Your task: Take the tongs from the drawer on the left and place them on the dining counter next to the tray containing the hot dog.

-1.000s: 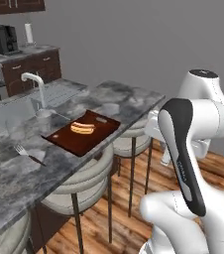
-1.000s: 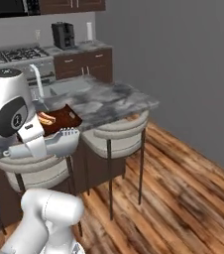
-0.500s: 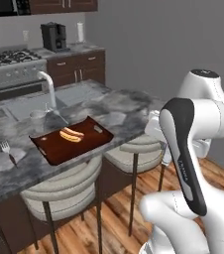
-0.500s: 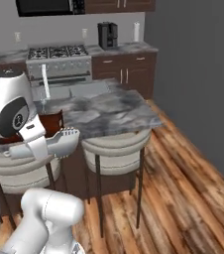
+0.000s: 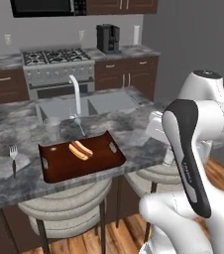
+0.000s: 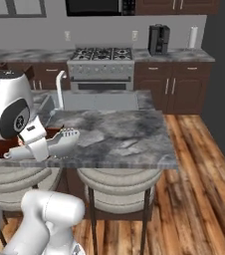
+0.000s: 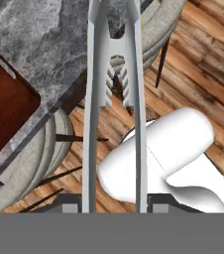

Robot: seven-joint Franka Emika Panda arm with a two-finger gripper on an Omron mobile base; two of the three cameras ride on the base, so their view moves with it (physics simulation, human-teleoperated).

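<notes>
Gripper (image 7: 114, 206) clamped on tongs (image 7: 114, 89) | tongs hang off the counter (image 5: 134, 129) edge beside tray (image 5: 82, 158), above floor | release now and you drop them; move inward first.

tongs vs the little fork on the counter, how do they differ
The slim pale grey metal tongs are held in the claw, off the counter; the small dark-handled fork lies flat on the marbled dining counter, left of the reddish-brown tray. The tongs have two long arms with scalloped tips; the fork is one short piece with tines. Both are utensils.
</notes>
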